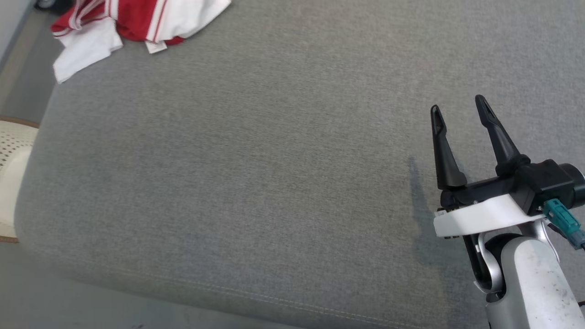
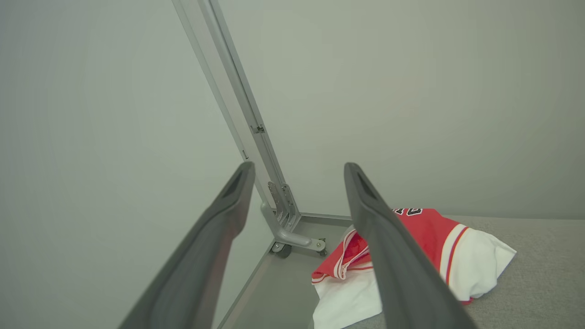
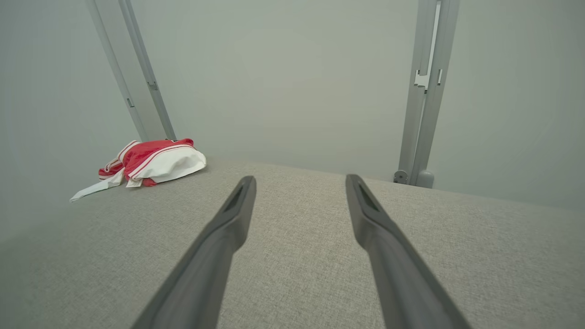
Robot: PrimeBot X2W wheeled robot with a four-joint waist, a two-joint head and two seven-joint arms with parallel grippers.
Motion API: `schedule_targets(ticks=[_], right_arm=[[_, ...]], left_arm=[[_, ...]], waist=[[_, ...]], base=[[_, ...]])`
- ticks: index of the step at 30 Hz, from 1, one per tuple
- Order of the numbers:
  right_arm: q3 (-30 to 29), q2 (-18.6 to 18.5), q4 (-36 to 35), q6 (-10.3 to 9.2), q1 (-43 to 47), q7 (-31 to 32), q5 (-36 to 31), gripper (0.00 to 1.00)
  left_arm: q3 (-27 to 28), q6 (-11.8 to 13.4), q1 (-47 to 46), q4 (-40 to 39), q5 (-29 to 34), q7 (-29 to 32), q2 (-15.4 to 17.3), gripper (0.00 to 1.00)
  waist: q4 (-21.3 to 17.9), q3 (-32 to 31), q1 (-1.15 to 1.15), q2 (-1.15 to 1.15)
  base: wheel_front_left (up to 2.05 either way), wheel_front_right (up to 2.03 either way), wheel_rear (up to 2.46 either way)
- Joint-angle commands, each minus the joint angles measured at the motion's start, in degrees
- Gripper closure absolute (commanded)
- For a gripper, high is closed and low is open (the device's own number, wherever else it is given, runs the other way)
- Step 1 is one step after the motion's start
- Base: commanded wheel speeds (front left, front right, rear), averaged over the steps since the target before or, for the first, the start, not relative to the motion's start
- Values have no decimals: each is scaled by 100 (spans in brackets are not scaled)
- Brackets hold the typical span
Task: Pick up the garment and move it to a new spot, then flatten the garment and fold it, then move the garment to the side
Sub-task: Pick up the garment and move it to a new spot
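The garment [image 1: 132, 23] is a red and white jersey, crumpled in a heap at the far left corner of the grey cushion [image 1: 274, 173]. My right gripper [image 1: 458, 104] hovers open over the cushion's right side, far from the garment, nothing between its fingers. The right wrist view has the garment [image 3: 151, 162] small at the far left, well beyond the open right gripper [image 3: 300, 183]. In the left wrist view my left gripper [image 2: 299, 170] is open and empty, with the garment [image 2: 434, 251] lying below and beyond its right finger [image 2: 397, 260].
A pale perforated seat [image 1: 11, 164] sits off the cushion's left edge. Grey floor [image 1: 68, 306] runs along the cushion's front edge. A metal frame post on a caster [image 2: 283, 228] stands by the wall behind the garment; another post [image 3: 422, 105] rises at the back right.
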Motion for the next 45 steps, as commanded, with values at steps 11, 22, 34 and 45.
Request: schedule_targets(ticks=[11, 22, 34, 45], right_arm=[[-40, -39, -626, -7, 40, 135, -229, 0], [18, -140, -1439, -7, 156, 354, -423, 0], [-4, -158, -1761, -7, 254, 409, -446, 0], [-44, -135, -1678, -7, 190, 312, -491, 0]], left_arm=[[-289, -169, -994, 1525, -111, 124, 27, 0], [-584, -271, -1302, 2645, -449, 62, -96, 0], [-875, -287, -1522, 3356, -791, -31, 100, 0], [-1206, -287, -1493, 3535, -1136, -178, 205, 100]], waist=[[-1117, 1357, -1, 64], [-1313, 1588, -1, 64], [-1538, 1709, -1, 64], [-1552, 1604, -1, 64]], base=[[0, 0, 0], [0, 0, 0], [0, 0, 0], [0, 0, 0]])
